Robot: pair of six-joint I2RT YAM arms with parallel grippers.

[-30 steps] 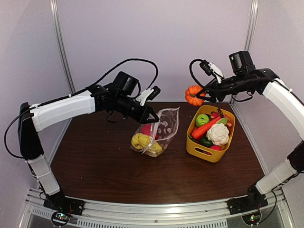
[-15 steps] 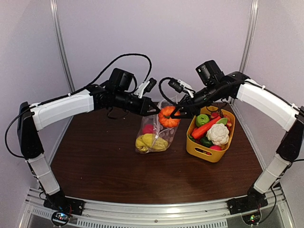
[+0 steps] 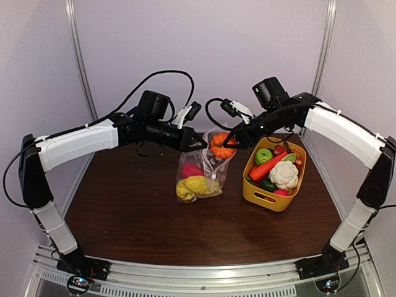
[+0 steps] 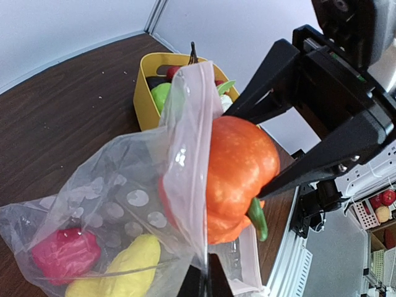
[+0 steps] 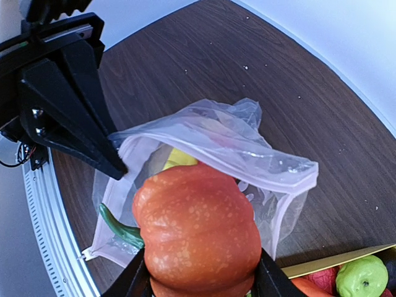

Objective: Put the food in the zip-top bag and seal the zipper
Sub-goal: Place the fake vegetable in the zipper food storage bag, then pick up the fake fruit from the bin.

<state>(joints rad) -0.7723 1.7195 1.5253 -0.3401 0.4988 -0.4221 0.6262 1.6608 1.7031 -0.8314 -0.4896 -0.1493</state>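
Right fingers (image 5: 272, 281) grip the pumpkin (image 5: 198, 235) right at the bag's (image 5: 278, 170) mouth, the opening dead ahead and below; left fingers (image 5: 80, 124) pinch the bag's rim tight, holding it up.

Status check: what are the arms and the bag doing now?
Left gripper shut on zip-top bag rim, holding mouth open. Right gripper grips orange pumpkin at the mouth. Path looks clear.

The left arm (image 3: 77, 145) and right arm (image 3: 343, 130) wore white shells between black joints; the left gripper (image 3: 203, 145) and right gripper (image 3: 224, 145) were black, wedge-fingered; a black cable (image 3: 164, 72) looped over each wrist; black camera blocks (image 3: 267, 93) topped them; black bases (image 3: 80, 267) showed tiny coloured lights.
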